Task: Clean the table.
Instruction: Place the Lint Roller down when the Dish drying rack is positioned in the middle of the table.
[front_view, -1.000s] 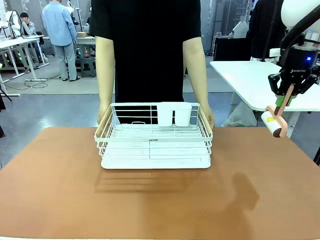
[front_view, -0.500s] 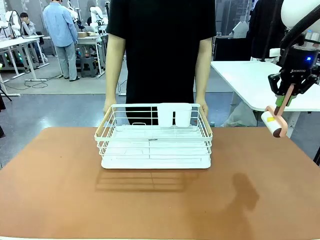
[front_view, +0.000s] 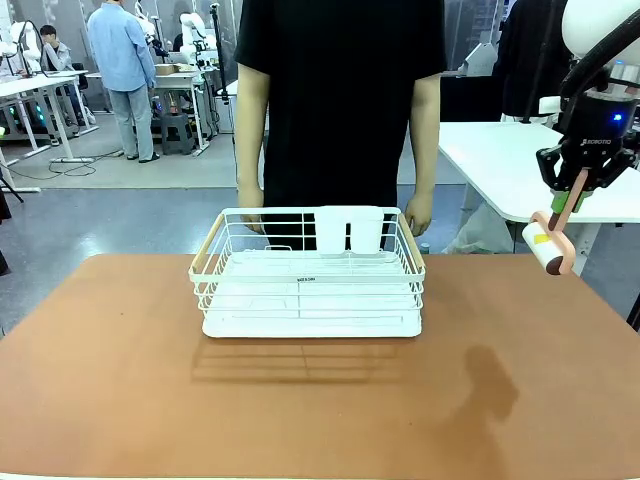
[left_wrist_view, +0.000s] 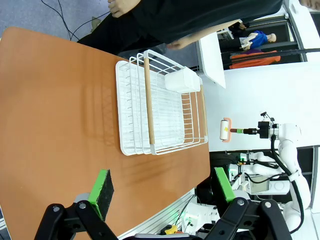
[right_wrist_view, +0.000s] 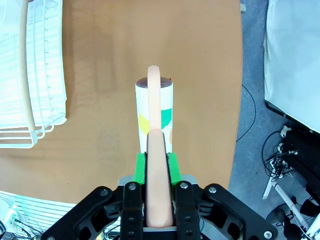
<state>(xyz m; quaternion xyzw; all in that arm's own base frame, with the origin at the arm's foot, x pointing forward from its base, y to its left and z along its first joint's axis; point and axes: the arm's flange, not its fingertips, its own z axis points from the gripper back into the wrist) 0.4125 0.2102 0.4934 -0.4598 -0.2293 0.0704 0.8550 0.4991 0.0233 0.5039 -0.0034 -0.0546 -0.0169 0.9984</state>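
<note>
The terracotta table (front_view: 120, 380) carries a white wire rack (front_view: 310, 300) at its far middle. High over the table's right edge my right gripper (front_view: 573, 200) is shut on the pink handle of a lint roller (front_view: 547, 246), whose white roll hangs down toward the table. In the right wrist view the gripper (right_wrist_view: 156, 167) clamps the handle between green pads, with the lint roller (right_wrist_view: 154, 112) above bare table (right_wrist_view: 115, 50). In the left wrist view my left gripper (left_wrist_view: 162, 187) stands open and empty, high above the table (left_wrist_view: 55, 100) and the rack (left_wrist_view: 160, 112).
A person in black stands at the far side, hands (front_view: 418, 214) just behind the rack. A white cutlery cup (front_view: 350, 228) hangs on the rack's back wall. A white-topped desk (front_view: 510, 160) stands beyond the table's right corner.
The person has taken both hands off the rack's sides and straightened up, drawing them back. The right gripper and the lint roller have not moved.
</note>
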